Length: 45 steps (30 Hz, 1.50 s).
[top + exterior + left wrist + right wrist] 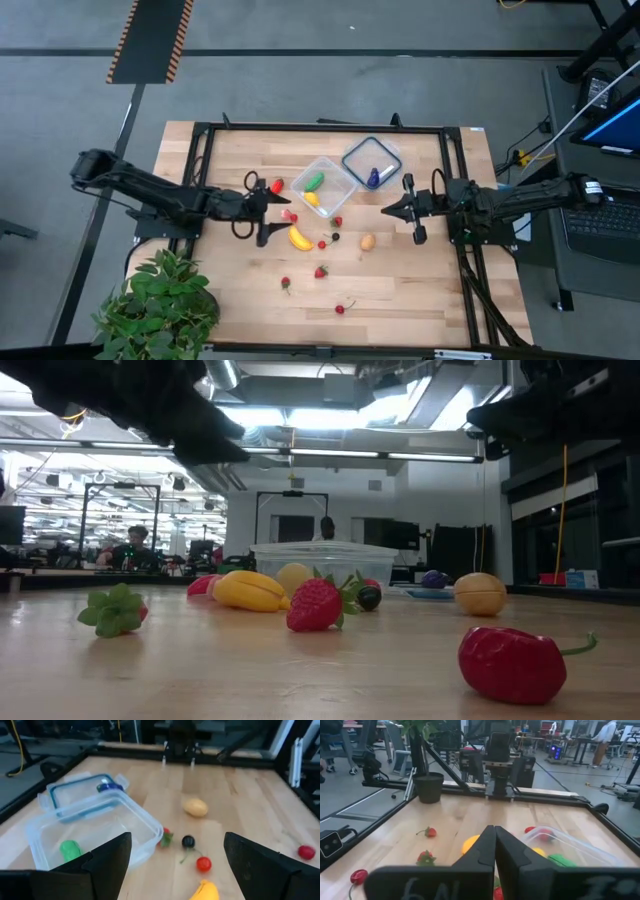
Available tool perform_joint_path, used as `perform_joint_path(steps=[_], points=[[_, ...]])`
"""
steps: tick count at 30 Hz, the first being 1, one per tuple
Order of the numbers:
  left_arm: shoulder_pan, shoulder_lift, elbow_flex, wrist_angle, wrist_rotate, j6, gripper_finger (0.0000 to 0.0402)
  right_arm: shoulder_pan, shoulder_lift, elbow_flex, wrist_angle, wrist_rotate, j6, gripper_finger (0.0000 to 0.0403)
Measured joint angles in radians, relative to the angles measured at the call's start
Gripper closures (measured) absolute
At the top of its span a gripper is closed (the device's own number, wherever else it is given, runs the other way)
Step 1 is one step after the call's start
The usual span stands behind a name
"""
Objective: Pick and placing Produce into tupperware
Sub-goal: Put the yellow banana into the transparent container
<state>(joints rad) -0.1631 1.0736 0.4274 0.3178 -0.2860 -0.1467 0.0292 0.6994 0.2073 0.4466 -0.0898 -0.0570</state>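
The clear tupperware point(322, 183) stands at the table's middle with a green piece point(70, 850) and a yellow piece point(311, 199) inside. Produce lies loose around it: a yellow banana point(300, 238), a tan piece point(368, 241), a strawberry point(321, 271), a dark berry point(188, 841) and small red pieces point(203, 864). My left gripper point(268, 210) hovers open just left of the tub, over the banana's end, fingers spread wide point(107, 860). My right gripper point(392, 210) hangs shut to the right of the tub, holding nothing point(494, 850).
The tub's lid point(371, 160) lies behind the tub at its far right with a blue-purple piece point(373, 177) on it. A potted plant point(160, 300) stands at the near left corner. A black frame point(320, 128) borders the table.
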Motion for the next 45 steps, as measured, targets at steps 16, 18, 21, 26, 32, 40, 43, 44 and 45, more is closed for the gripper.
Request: perform_joint_path(steps=[16,18,21,26,32,40,43,44,45], points=[[-0.004,0.265,0.229,-0.220,0.118,0.130,0.0131,0.000,0.001,-0.001,-0.026,0.000,0.000,0.0393],[-0.010,0.298,0.287,-0.304,0.116,0.132,0.0135,0.000,0.001,-0.001,-0.026,0.001,0.001,0.0391],[-0.020,0.352,0.373,-0.442,0.116,0.142,0.0139,0.000,0.001,-0.001,-0.036,0.001,0.001,0.0389],[-0.046,0.450,0.493,-0.618,0.116,0.186,0.0146,0.000,0.001,-0.001,-0.059,0.001,0.001,0.0389],[-0.061,0.558,0.607,-0.791,0.116,0.186,0.0151,0.000,0.001,-0.001,-0.063,0.001,0.003,0.0389],[-0.103,0.656,0.653,-0.859,0.046,0.265,0.0151,-0.001,0.001,-0.001,-0.064,0.001,0.004,0.0389],[-0.118,0.684,0.653,-0.861,-0.010,0.273,0.0151,-0.001,0.001,-0.001,-0.064,0.001,0.004,0.0389],[-0.121,0.693,0.653,-0.861,-0.016,0.273,0.0151,-0.001,0.001,-0.001,-0.064,0.001,0.004,0.0389],[-0.122,0.700,0.654,-0.860,-0.016,0.272,0.0151,-0.001,0.001,-0.001,-0.064,0.001,0.004,0.0389]])
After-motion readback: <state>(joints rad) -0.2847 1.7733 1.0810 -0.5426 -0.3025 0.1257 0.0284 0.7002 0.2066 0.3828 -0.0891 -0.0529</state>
